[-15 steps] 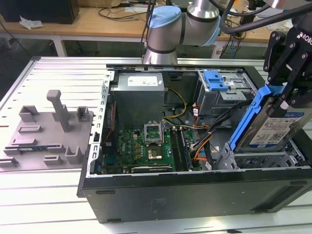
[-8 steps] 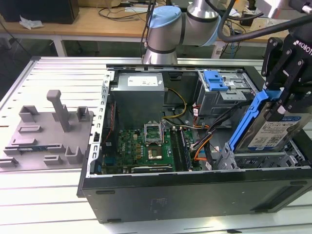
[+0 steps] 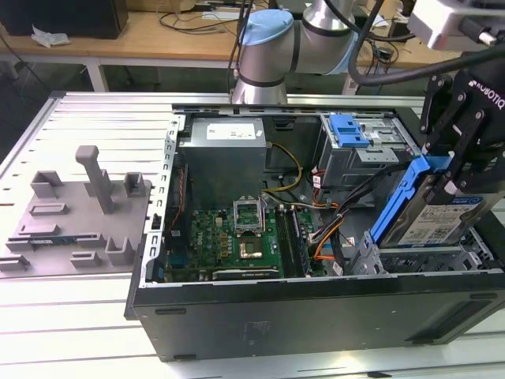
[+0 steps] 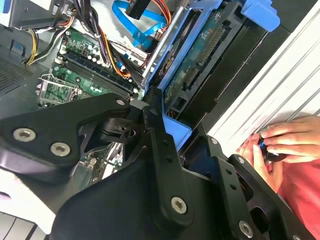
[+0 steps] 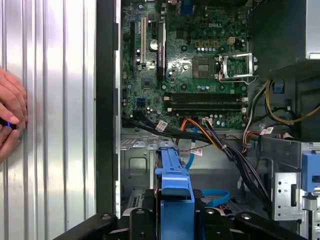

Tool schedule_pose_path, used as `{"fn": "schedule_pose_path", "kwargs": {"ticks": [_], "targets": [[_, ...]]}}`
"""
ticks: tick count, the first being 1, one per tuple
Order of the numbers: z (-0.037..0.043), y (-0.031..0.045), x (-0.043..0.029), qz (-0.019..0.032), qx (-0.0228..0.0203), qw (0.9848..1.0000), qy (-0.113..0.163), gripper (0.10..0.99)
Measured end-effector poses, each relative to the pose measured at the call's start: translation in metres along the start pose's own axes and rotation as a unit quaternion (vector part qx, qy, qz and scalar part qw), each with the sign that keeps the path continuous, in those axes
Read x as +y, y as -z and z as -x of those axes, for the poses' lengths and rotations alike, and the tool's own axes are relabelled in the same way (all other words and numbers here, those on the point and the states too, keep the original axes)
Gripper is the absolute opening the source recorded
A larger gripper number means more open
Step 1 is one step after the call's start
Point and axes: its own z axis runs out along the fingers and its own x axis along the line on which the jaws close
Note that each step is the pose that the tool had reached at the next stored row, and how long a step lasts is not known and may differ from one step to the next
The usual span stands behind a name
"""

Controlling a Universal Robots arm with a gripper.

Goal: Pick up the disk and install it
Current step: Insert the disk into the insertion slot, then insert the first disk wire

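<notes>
Exterior view: flat silver rectangular disk (image 3: pixel 442 221) w/ white-blue label, in blue plastic bracket, hangs tilted over grey metal drive cage (image 3: pixel 394 257) at the exterior view's right end of open black PC case (image 3: pixel 316 316). Black gripper (image 3: pixel 442 178) is clamped on its upper end. First wrist view: person's hands (image 5: pixel 10 120) over ribbed aluminium table (image 5: pixel 60 125) beside case.

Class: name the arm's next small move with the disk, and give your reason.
Probably ease the disk down into the metal drive cage below it: the gripper, jaws shut on the disk, holds it tilted over the cage, not yet seated.
</notes>
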Motion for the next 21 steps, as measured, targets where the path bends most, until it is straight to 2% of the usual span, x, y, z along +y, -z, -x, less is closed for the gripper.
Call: {"fn": "schedule_pose_path", "kwargs": {"ticks": [5, 7, 8, 9, 21], "targets": [[-0.0018, -0.0068, 0.0000, -0.0002, 0.0000, 1.0000, 0.000, 0.376], [-0.0025, -0.0090, -0.0001, -0.0004, 0.0000, 1.0000, 0.000, 0.494], [-0.0025, -0.0092, -0.0001, -0.0004, 0.0001, 1.0000, 0.000, 0.494], [-0.0025, -0.0091, -0.0001, -0.0005, 0.0002, 1.0000, 0.000, 0.561], [-0.0025, -0.0094, -0.0001, -0.0005, 0.0014, 1.0000, 0.000, 0.561]]}}
